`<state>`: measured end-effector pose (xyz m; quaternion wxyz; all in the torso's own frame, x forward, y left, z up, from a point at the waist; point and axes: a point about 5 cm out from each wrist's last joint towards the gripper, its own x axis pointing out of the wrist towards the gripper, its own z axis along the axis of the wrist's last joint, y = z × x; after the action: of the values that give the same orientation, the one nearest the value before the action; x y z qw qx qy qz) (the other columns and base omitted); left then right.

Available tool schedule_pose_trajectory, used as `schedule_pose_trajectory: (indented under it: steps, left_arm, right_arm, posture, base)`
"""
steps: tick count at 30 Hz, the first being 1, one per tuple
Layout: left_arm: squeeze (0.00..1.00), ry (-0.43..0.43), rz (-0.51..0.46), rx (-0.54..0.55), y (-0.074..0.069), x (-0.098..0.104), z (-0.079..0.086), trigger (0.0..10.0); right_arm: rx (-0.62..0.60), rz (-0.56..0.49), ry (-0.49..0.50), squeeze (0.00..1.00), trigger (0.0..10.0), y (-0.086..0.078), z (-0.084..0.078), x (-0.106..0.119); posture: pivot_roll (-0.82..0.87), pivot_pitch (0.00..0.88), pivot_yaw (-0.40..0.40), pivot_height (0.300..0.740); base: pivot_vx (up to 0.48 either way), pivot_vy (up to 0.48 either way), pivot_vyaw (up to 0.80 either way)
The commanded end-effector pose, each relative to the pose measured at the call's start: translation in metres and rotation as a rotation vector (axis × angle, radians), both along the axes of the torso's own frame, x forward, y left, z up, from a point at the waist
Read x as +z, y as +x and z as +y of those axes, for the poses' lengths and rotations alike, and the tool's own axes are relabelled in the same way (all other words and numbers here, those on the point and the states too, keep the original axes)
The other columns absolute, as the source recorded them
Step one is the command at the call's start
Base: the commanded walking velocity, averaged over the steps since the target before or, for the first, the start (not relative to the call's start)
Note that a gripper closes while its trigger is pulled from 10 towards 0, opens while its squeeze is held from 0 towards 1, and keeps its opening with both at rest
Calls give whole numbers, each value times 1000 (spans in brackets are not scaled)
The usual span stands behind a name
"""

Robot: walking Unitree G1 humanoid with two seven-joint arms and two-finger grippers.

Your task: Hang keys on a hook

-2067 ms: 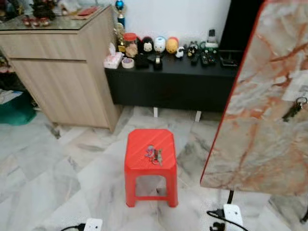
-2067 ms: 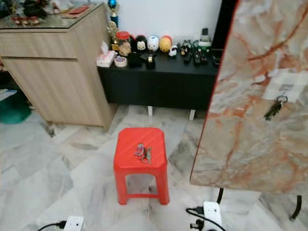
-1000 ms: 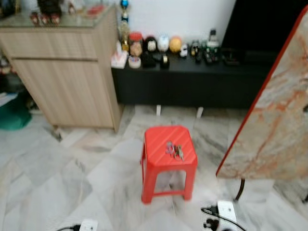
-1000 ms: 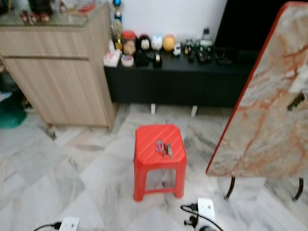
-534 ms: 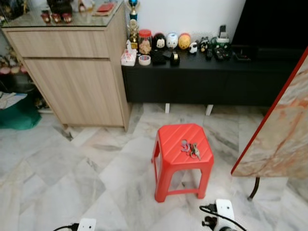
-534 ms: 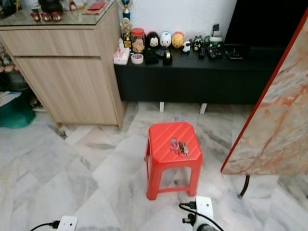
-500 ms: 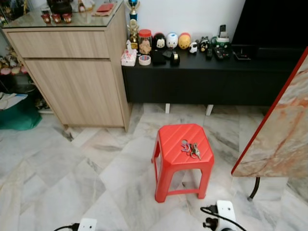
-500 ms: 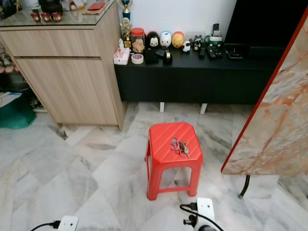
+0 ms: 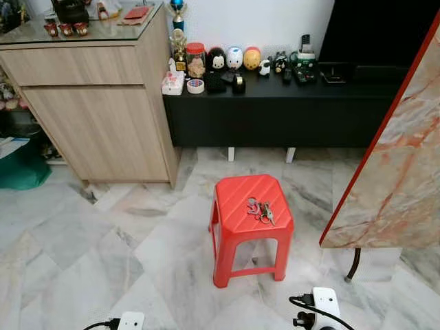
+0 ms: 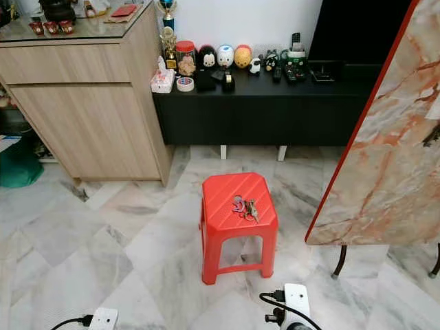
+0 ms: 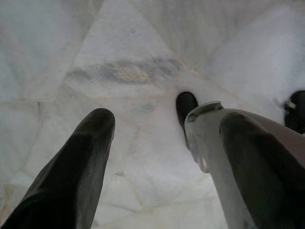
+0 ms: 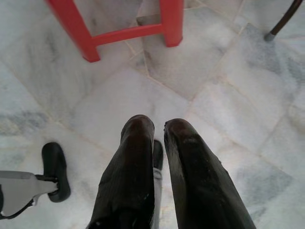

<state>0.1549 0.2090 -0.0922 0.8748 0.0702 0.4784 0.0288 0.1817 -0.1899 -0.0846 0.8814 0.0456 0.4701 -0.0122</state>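
Keys on the stool, both arms hanging low.
The keys (image 9: 260,210) lie on the red stool (image 9: 234,206) ahead; right gripper (image 12: 156,143) (fingers nearly together) hangs nearer its legs than left gripper (image 11: 162,138), fingers apart.

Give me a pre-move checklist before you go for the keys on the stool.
1. Keys lying free on top of the red stool: ok.
2. Floor path to the stool free of obstacles: ok, though the right arm and its cable hang near the stool's right legs.
3. Left gripper free, jaws open: ok.
4. Right gripper ready to grasp: not ok, jaws nearly shut, pointing at the floor.
5. Hook location on the marble board: cannot tell, it sits at the picture's edge.
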Motion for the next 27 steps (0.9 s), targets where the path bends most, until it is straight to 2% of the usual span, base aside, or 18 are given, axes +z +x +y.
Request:
schedule_pose_trajectory:
  steps: [1, 13, 17, 27]
  left_arm:
    - [0, -8, 8, 3, -3, -1, 1, 10000]
    - [0, -12, 2, 7, -2, -1, 1, 10000]
    - [0, -12, 1, 6, -2, -1, 1, 10000]
    - [0, -11, 4, 3, -3, -1, 1, 10000]
  right_arm:
    - [-2, 1, -6, 0, 10000, -1, -1, 0]
    - [23, -3, -8, 0, 10000, 1, 0, 0]
    - [30, -13, -14, 0, 10000, 1, 0, 1]
    - [-3, -7, -4, 0, 10000, 0, 0, 0]
  posture:
    - [-3, 29, -4, 740]
    - [-3, 30, -2, 740]
    - [-4, 32, -2, 740]
    - [-1, 31, -3, 740]
  base:
    - [0, 0, 0]
    - [0, 0, 0]
    - [0, 0, 616]
    - [242, 0, 80]
